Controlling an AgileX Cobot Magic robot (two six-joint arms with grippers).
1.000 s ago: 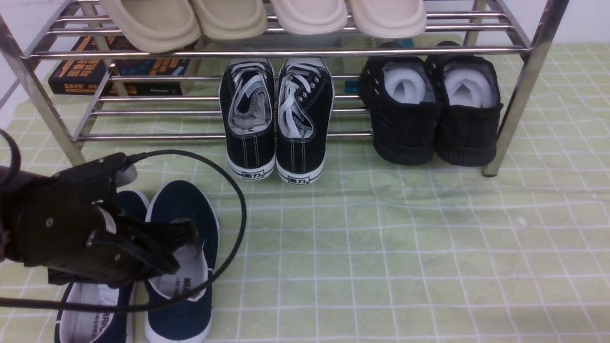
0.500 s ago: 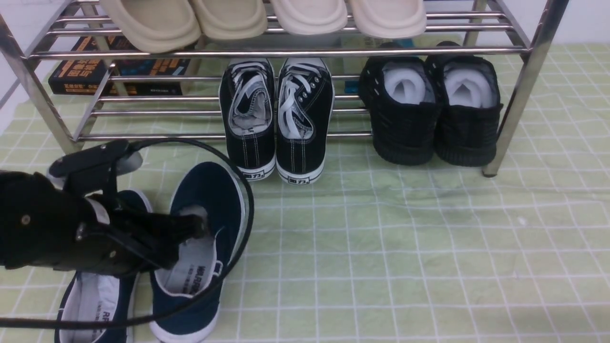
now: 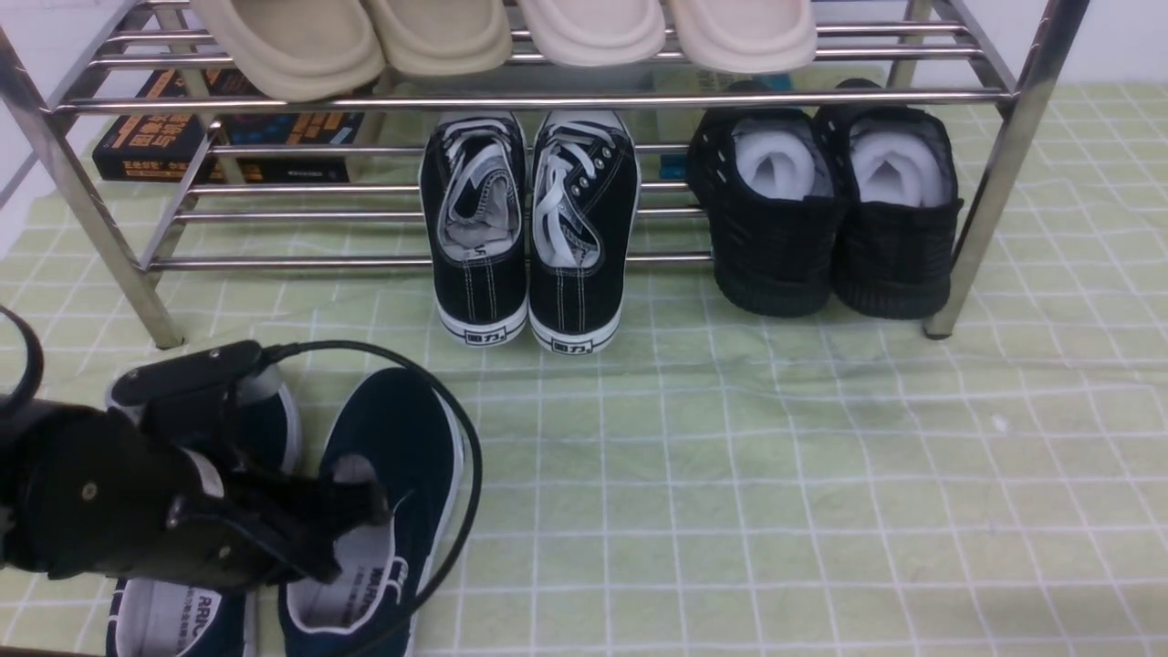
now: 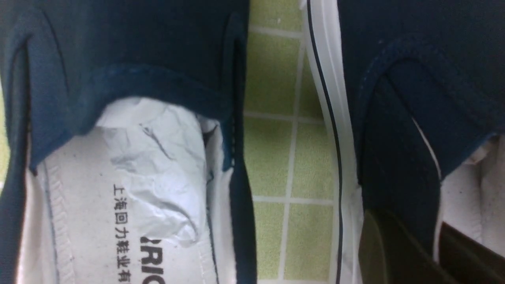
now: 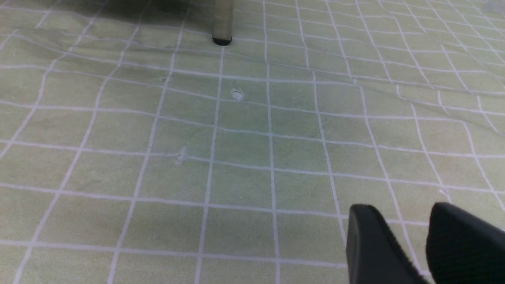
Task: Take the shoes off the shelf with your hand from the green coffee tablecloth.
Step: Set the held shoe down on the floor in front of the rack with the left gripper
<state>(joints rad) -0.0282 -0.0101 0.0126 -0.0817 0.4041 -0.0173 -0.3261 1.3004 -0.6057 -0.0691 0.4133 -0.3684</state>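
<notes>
Shoes (image 3: 392, 433) lie side by side on the green coffee tablecloth (image 3: 776, 474) in front of the shelf (image 3: 547, 99), near its left leg. Their long axes and toes point toward it. The left tool (image 3: 360, 502), nearly closed, pinches one shoe's side wall. The right tool (image 5: 406, 215) is slightly parted and empty.

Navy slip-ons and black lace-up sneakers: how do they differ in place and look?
The navy slip-ons lie on the green tablecloth in front of the shelf; the black sneakers rest on its lower tier. The slip-ons have no laces; the sneakers have white ones. The left gripper holds one slip-on; no gripper touches the sneakers. Both pairs have white soles.
</notes>
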